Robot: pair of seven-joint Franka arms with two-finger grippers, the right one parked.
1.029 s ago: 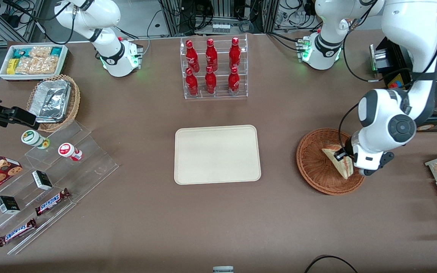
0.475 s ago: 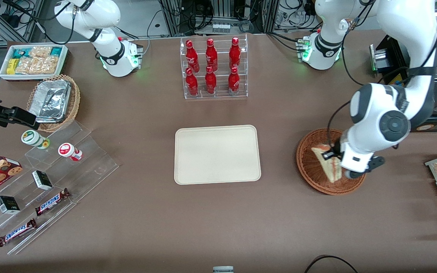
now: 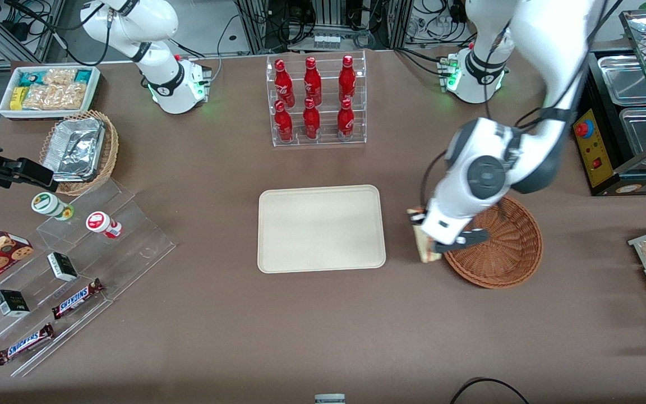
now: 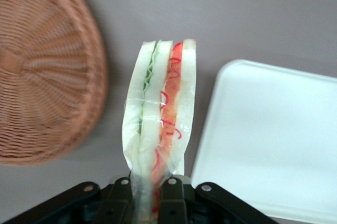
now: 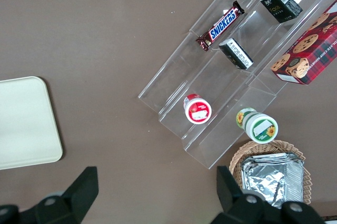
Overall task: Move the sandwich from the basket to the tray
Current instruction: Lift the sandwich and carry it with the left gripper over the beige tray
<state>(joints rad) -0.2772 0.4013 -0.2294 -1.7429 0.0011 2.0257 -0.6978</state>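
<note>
Sandwich [image 4: 160, 124] hangs in the air over bare brown counter [image 3: 323, 325], in the gap between the basket [image 3: 511, 255] and the tray [image 3: 321, 228], touching neither. The gripper [image 4: 149, 192] pinches its narrow end, the fingers [image 4: 172, 195] pressed against the clear wrap on both flat sides, so the red and green filling edge faces the wrist camera. In the front view the gripper [image 3: 425, 235] sits just beside the basket's rim, on the side nearer the tray, with only a sliver of the sandwich [image 3: 425, 247] showing under the arm. The basket holds nothing, and the tray's flat surface is bare right up to its low rim. A rack of 6 red bottles [image 3: 315, 101] stands farther from the front camera than the tray, well apart from it. Open counter lies nearer the front camera.
</note>
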